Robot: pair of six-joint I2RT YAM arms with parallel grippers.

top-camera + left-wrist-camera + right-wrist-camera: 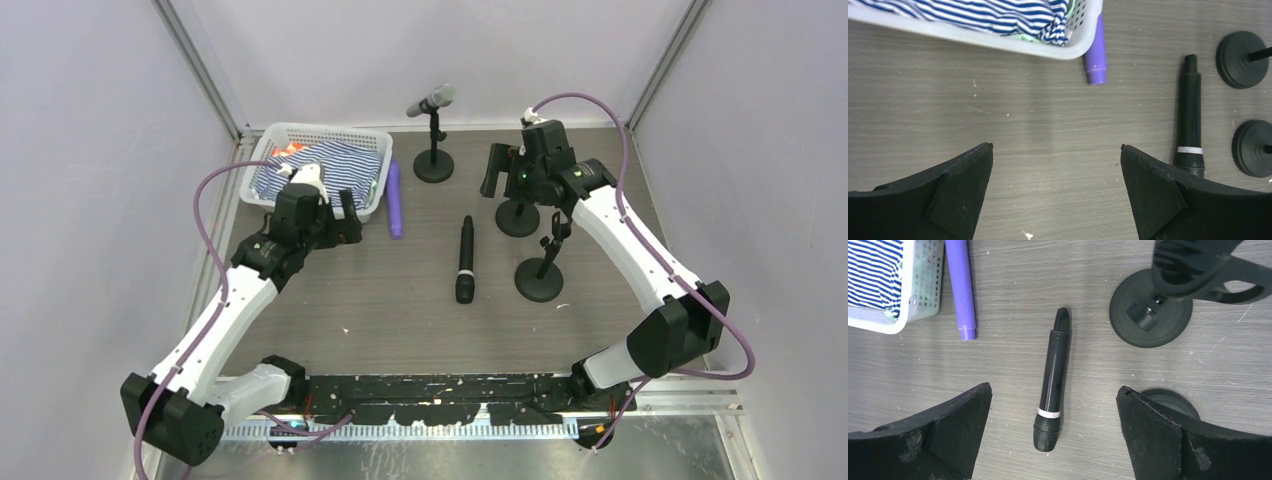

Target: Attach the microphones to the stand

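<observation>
1. Grey wood-grain table (420, 320), pale walls on three sides.
2. Task item: black microphone (466, 260), flat on the table near the centre, thicker end toward the arm bases, clear of both grippers.
3. Second microphone (432, 100), grey-headed, clipped at a tilt into the far stand (434, 165).
4. Two more stands to the right of the loose microphone:
   - near stand (540, 278), upright, clip empty;
   - middle stand (517, 218), partly hidden behind the right arm.
5. White basket (330, 127) at the far left, striped cloth (335, 165) inside.
6. Purple tube (395, 200) on the table, just beside the basket's right wall.
7. Left gripper (1057, 147): fingers spread wide, nothing between them. Hovers over bare table near the basket, with the loose microphone off to its right.
8. Right gripper (1054, 387): fingers likewise parted, grasping nothing. Hangs over the middle stand. Loose microphone visible on the table below, between the fingers, in the right wrist view.
</observation>
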